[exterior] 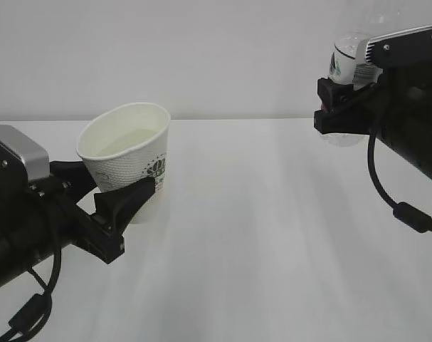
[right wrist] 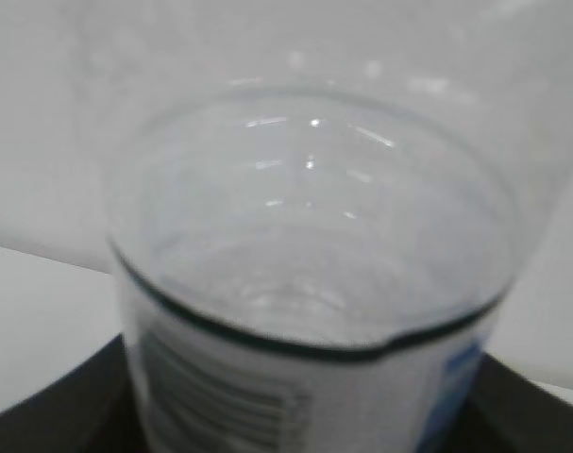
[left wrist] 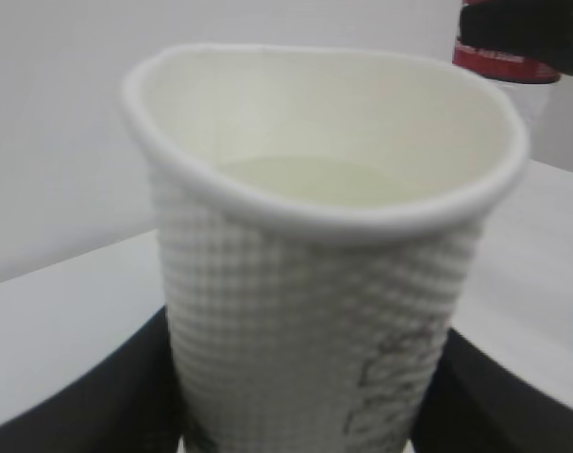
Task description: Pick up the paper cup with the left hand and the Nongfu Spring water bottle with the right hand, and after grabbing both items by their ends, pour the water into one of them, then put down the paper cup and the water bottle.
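Note:
The white paper cup (exterior: 127, 160) leans back toward the left arm, well above the white table. My left gripper (exterior: 119, 184) is shut on its lower half, one black finger (exterior: 134, 199) across the front. Pale water (exterior: 134, 141) lies in the cup's bottom. In the left wrist view the cup (left wrist: 314, 311) fills the frame between the gripper's (left wrist: 295, 420) dark fingers (left wrist: 88, 401), with the water (left wrist: 305, 179) inside. At the upper right, my right gripper (exterior: 336, 107) is shut on the clear Nongfu Spring water bottle (exterior: 347, 60), held high; its top is out of frame. In the right wrist view the bottle (right wrist: 305, 283) sits between the gripper's (right wrist: 305, 425) fingers (right wrist: 69, 415).
The white table (exterior: 272, 228) stretches between the two arms with a plain white wall behind. The bottle's red label band (left wrist: 508, 61) shows at the top right of the left wrist view. A black cable (exterior: 408, 214) hangs below the right arm.

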{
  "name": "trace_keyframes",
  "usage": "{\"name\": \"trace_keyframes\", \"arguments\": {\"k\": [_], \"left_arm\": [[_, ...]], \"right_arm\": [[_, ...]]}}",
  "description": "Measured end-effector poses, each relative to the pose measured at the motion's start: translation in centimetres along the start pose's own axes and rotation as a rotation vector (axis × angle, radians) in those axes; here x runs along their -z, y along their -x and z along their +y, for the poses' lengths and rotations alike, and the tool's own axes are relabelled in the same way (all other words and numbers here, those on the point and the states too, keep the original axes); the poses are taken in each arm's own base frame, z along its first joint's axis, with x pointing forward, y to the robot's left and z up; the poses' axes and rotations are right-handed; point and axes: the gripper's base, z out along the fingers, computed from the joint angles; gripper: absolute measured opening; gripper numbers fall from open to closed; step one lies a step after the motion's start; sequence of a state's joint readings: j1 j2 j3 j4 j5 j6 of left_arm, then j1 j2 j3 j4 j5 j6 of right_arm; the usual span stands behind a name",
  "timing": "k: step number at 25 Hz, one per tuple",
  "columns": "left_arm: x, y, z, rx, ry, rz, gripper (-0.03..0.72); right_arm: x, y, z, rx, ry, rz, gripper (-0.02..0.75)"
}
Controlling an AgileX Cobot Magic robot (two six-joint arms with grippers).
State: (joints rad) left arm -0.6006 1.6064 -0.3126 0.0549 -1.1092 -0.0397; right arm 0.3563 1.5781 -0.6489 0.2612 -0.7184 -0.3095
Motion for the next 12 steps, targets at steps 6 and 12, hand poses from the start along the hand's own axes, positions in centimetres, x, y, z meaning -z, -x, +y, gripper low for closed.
{"name": "trace_keyframes", "arguments": {"k": [6, 12], "left_arm": [[0.1, 0.0, 1.6, 0.005, 0.064, -0.001, 0.469], [0.3, 0.0, 2.9, 0.010, 0.118, -0.002, 0.469]], "right_arm": [[0.0, 0.0, 0.0, 0.000, 0.000, 0.000, 0.476], [0.0, 0.0, 0.0, 0.000, 0.000, 0.000, 0.476]]}}
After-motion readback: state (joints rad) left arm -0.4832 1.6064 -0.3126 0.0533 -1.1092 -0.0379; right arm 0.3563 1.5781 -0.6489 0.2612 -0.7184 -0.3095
